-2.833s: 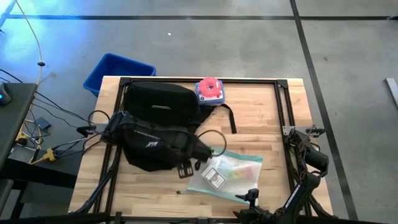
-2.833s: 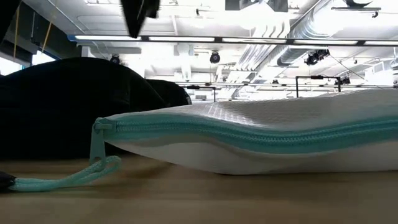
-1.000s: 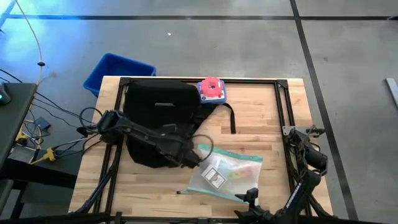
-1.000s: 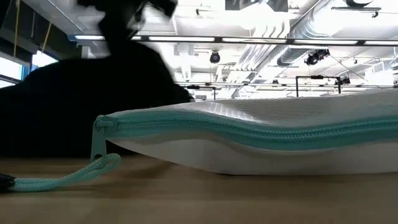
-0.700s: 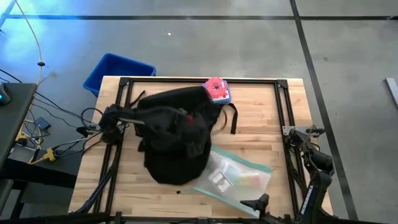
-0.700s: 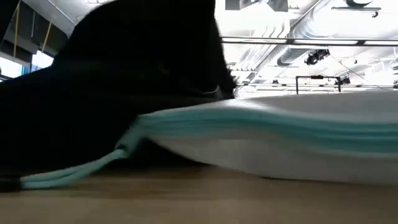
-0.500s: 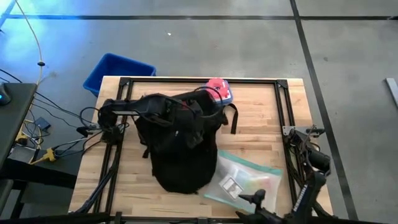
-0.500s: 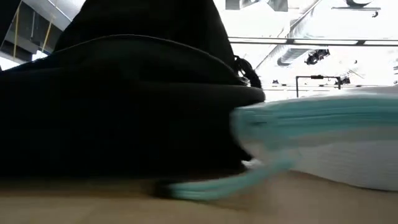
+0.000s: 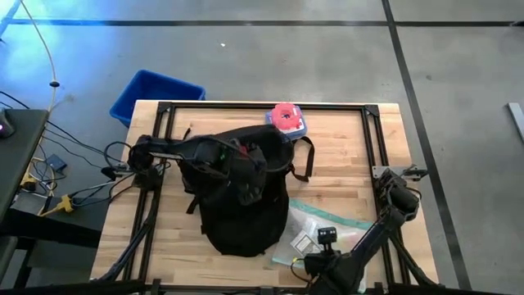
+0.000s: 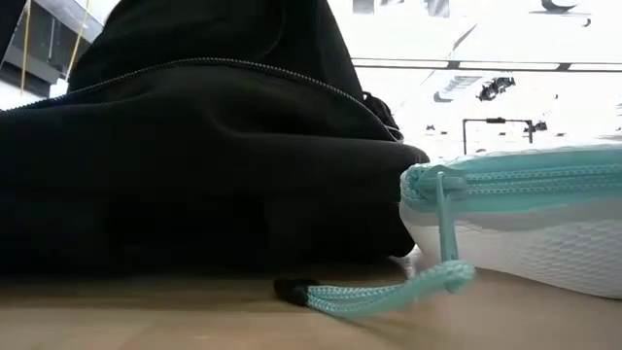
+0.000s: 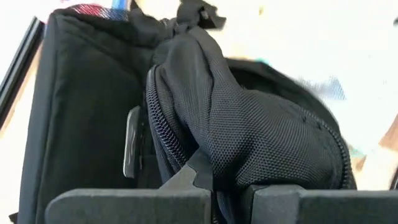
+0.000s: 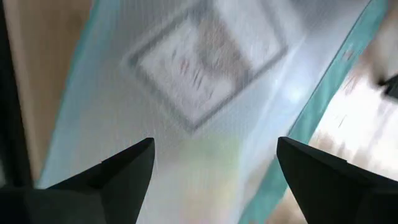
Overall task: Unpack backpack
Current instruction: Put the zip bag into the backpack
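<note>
The black backpack point(image 9: 237, 205) fills the table's middle, with its lower bulk point(image 10: 194, 165) resting on the wood. My left gripper point(image 9: 248, 187) reaches in from the left and is shut on the backpack's fabric point(image 11: 249, 124) beside a zipper point(image 11: 158, 134). A clear mesh pouch point(image 9: 327, 223) with a teal zipper point(image 10: 515, 180) lies flat just right of the backpack, and its teal cord point(image 10: 379, 292) trails on the table. My right gripper point(image 12: 214, 168) hovers open above the pouch's label point(image 12: 199, 68), with a finger on each side and neither touching. My left gripper pinches a bunched fold of the backpack's fabric point(image 11: 227, 180) between its two fingers, right beside the zipper line. The fingers come from above, slanting down from the table's left. The held part is pulled up, and the backpack's lower bulk stays on the table.
A red and blue object point(image 9: 285, 117) sits at the far edge behind the backpack. A blue bin point(image 9: 155, 94) stands on the floor off the table's far left corner. A black strap point(image 9: 307, 160) trails right of the backpack. Bare wood shows at the far right.
My left gripper has risen and drawn back toward the far edge, now shut on the fabric. The backpack has been pulled up from lying flat and has shifted toward the right and near edges. The pouch has slid right. My right gripper has swung in from the near edge over the pouch.
</note>
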